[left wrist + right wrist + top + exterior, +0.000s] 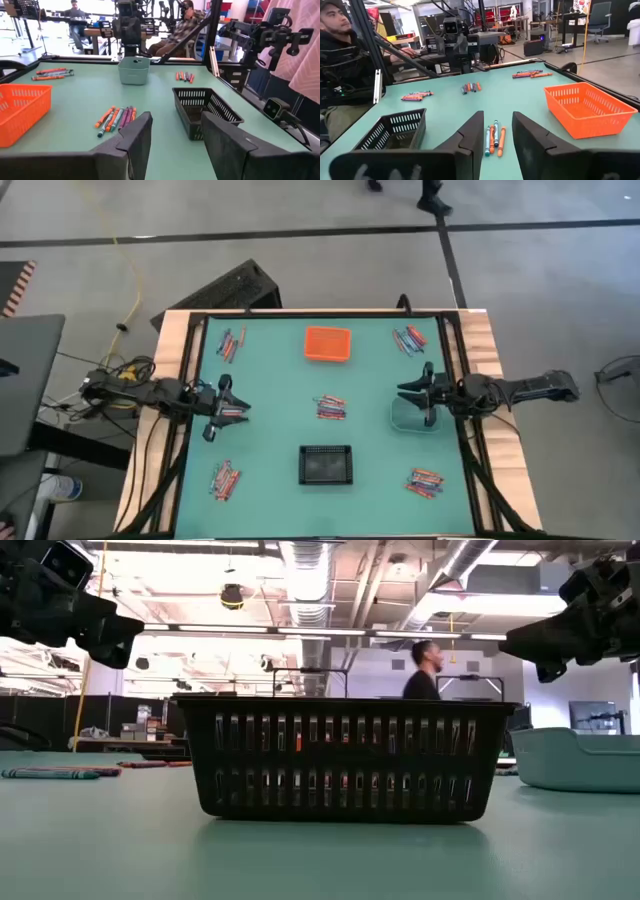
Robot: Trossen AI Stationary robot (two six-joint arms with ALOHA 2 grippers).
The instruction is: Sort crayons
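Crayons lie flat on the teal mat in several small piles: centre [331,408], far left [232,343], far right [409,339], near left [225,478] and near right [425,481]. My left gripper [228,409] hangs open and empty over the mat's left side. In its wrist view [176,120] the centre pile [116,118] lies ahead of it. My right gripper [415,393] hangs open and empty over the pale teal bin [405,418] at the right. In its wrist view [498,116] the centre pile [493,139] shows between the fingers, farther off.
An orange bin [328,344] stands at the far middle and a black bin [326,465] at the near middle. Black rails frame the mat. People sit and walk beyond the table. Bare mat lies between the piles.
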